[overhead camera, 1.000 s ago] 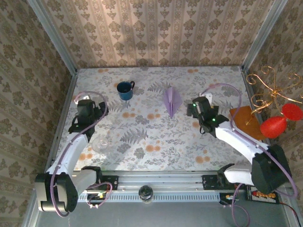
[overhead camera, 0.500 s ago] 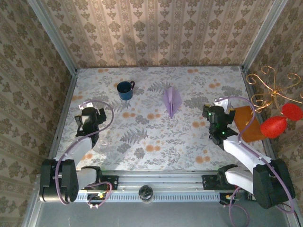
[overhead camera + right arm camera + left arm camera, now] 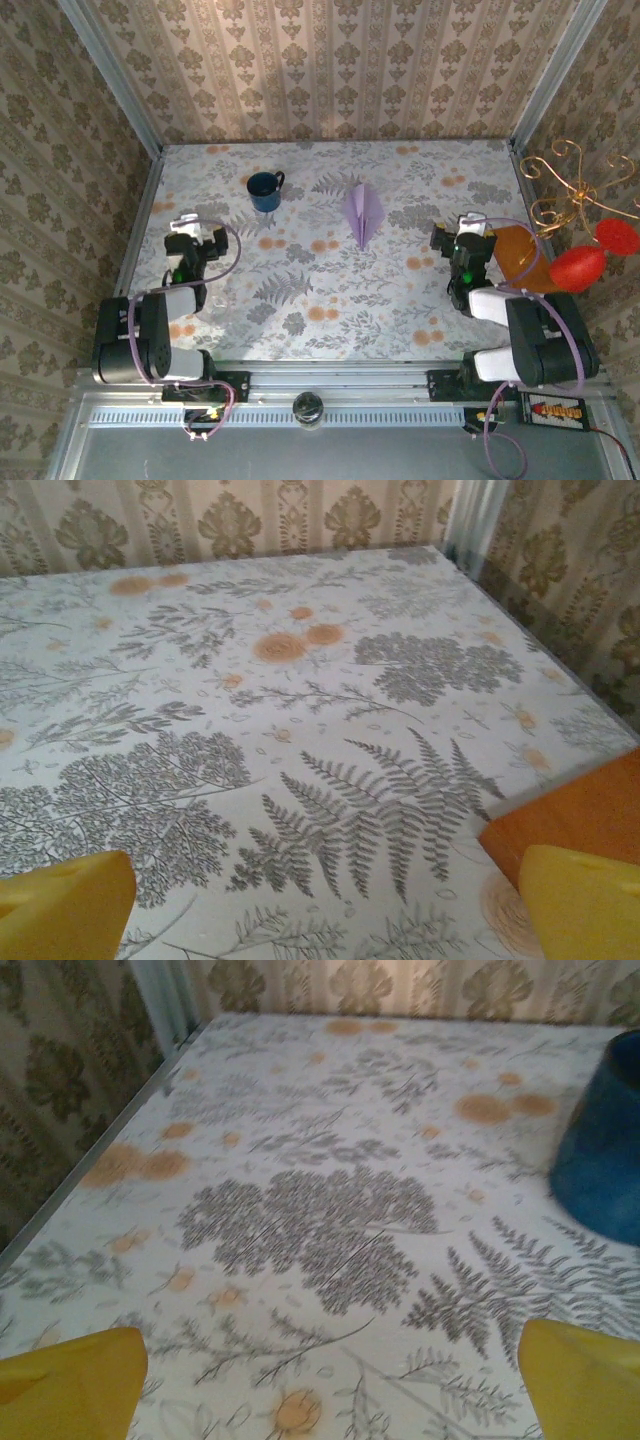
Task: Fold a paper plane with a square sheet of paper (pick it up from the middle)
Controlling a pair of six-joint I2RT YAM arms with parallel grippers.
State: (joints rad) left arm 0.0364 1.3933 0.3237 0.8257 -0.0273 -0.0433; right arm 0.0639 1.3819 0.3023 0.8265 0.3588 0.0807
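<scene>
The square sheet of paper lies folded into a slim pale lilac paper plane [image 3: 362,213] at the middle back of the table, its nose toward the near side, nothing touching it. My left gripper [image 3: 197,228] is drawn back at the left side, open and empty, its yellow fingertips [image 3: 75,1380] wide apart over bare tablecloth [image 3: 335,1380]. On the right side my right gripper [image 3: 458,228] is drawn back too, open and empty [image 3: 330,900], far from the plane.
A blue mug [image 3: 265,190] stands left of the plane and shows at the right edge of the left wrist view [image 3: 600,1150]. An orange-brown flat rectangle [image 3: 520,258] lies by the right gripper [image 3: 570,815]. A gold wire stand with red shapes [image 3: 585,250] is in front of the right wall.
Both arms have folded back toward their bases. The right gripper moved right, away from the plane; the left moved back slightly. The plane has not moved.
</scene>
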